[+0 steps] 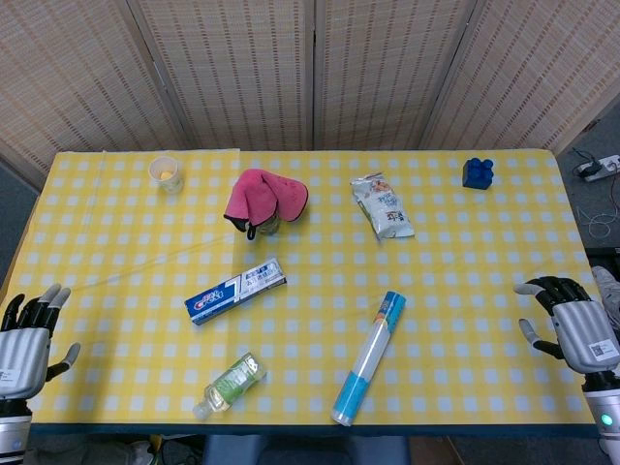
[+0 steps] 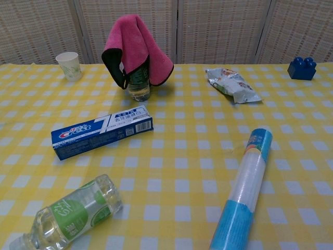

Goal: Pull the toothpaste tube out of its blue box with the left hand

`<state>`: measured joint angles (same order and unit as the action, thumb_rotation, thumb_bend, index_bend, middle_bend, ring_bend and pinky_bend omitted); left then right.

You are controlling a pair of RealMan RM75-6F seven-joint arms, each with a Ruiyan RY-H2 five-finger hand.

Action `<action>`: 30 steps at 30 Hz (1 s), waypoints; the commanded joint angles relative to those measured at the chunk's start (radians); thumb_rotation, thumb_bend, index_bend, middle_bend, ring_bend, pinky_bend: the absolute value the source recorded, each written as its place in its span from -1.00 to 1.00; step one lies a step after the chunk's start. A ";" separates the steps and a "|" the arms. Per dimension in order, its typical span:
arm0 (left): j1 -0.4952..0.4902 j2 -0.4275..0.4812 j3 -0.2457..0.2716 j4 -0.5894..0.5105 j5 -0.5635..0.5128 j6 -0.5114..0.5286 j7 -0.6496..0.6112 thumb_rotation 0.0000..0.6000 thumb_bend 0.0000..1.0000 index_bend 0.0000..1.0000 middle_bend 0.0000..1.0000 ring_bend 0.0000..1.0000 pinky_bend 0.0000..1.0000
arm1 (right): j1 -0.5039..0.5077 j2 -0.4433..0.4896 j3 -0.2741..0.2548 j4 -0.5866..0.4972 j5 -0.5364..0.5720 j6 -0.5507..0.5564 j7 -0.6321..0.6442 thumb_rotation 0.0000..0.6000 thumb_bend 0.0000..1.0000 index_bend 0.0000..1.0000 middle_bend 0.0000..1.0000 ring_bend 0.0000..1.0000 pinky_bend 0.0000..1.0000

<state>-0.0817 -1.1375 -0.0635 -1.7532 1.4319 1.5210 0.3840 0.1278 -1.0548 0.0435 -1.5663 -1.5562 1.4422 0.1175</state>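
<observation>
The blue toothpaste box (image 1: 235, 291) lies flat on the yellow checked table, left of centre; the chest view shows the same box (image 2: 102, 131) closed, and the tube inside is hidden. My left hand (image 1: 26, 341) hovers at the table's near left corner, fingers apart and holding nothing, well left of the box. At the near right edge, my right hand (image 1: 571, 321) is also open with nothing in it. Neither hand appears in the chest view.
A green-labelled bottle (image 1: 229, 385) lies near the front edge. A blue and clear roll (image 1: 368, 357) lies right of it. A pink cloth (image 1: 264, 199) drapes over a bottle behind the box. A paper cup (image 1: 166, 173), a snack bag (image 1: 382, 205) and a blue brick (image 1: 478, 172) sit at the back.
</observation>
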 commanded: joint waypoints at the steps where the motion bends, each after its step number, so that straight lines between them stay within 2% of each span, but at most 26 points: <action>1: 0.001 0.000 0.001 0.000 0.000 0.000 0.000 1.00 -0.44 -0.74 -0.74 -0.69 -0.90 | 0.000 0.000 -0.001 0.000 -0.001 -0.002 0.000 1.00 -0.36 -0.36 -0.41 -0.58 -0.61; 18: -0.019 0.008 -0.018 0.013 -0.004 -0.017 -0.039 1.00 -0.45 -0.72 -0.74 -0.69 -0.90 | 0.001 0.000 0.000 0.000 0.000 0.000 -0.001 1.00 -0.36 -0.36 -0.41 -0.58 -0.61; 26: -0.094 0.028 -0.045 0.006 0.041 -0.086 -0.090 1.00 -0.45 -0.72 -0.74 -0.69 -0.90 | 0.004 0.008 0.007 -0.008 0.004 0.004 -0.009 1.00 -0.36 -0.36 -0.41 -0.58 -0.61; 30: -0.157 0.033 -0.069 -0.012 0.052 -0.154 -0.133 1.00 -0.45 -0.73 -0.74 -0.69 -0.90 | 0.006 0.016 0.013 -0.019 0.007 0.003 -0.018 1.00 -0.36 -0.36 -0.42 -0.58 -0.61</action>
<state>-0.2145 -1.1077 -0.1198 -1.7565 1.4770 1.3922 0.2700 0.1336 -1.0394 0.0555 -1.5845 -1.5493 1.4457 0.1000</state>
